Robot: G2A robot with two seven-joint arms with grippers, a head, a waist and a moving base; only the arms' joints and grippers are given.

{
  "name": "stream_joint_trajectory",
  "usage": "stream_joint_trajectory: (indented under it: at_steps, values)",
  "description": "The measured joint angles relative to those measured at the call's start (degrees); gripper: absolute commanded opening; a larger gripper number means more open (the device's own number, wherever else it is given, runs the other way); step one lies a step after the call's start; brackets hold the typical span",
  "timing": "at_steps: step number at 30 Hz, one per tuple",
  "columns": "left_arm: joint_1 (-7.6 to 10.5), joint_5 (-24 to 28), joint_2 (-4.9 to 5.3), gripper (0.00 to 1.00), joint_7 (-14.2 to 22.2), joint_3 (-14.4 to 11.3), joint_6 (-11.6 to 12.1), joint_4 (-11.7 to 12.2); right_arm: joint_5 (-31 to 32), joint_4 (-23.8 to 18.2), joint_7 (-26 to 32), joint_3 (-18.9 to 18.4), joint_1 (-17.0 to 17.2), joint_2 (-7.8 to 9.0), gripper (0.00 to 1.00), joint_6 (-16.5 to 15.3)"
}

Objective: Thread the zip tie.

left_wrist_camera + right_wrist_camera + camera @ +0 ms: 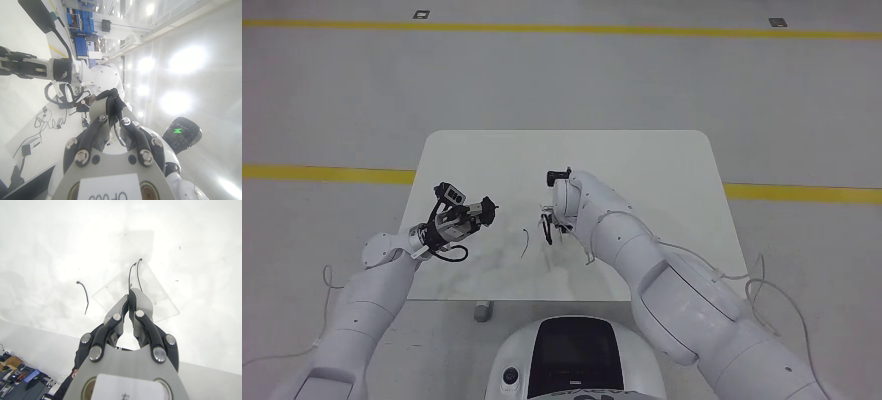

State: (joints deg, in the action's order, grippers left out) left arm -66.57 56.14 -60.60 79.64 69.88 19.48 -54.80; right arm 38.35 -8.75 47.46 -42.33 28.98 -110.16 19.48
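Note:
My right gripper [129, 294] [545, 222] hangs low over the white table [642, 170], shut on a thin black zip tie [130, 275] that sticks out past its fingertips, head end outward. A second black strand [139, 275] runs beside it; I cannot tell whether it is another tie or a reflection. A loose black zip tie [86, 298] [525, 243] lies curved on the table between the two arms. My left gripper [113, 93] [490, 208] is raised at the table's left side, pointing toward the right arm, shut on a thin black strip [116, 130] that runs back between its fingers.
A clear flat sheet [162, 298] lies on the table under the right gripper. The table's near edge [47, 330] is close behind that gripper. Yellow floor lines [322, 173] run past the table.

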Motion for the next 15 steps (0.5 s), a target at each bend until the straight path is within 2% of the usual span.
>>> stream_joint_trajectory:
  at_steps: [11, 15]
  values:
    - [0.0, 0.0, 0.0, 0.0, 0.0, 0.0, 0.0, 0.0, 0.8, 3.0, -2.9, -0.7, -0.2, -1.02, 0.02, 0.0]
    - [0.0, 0.0, 0.0, 0.0, 0.0, 0.0, 0.0, 0.0, 1.4, 3.6, -3.6, -0.8, -0.2, -1.41, 0.1, 0.0]
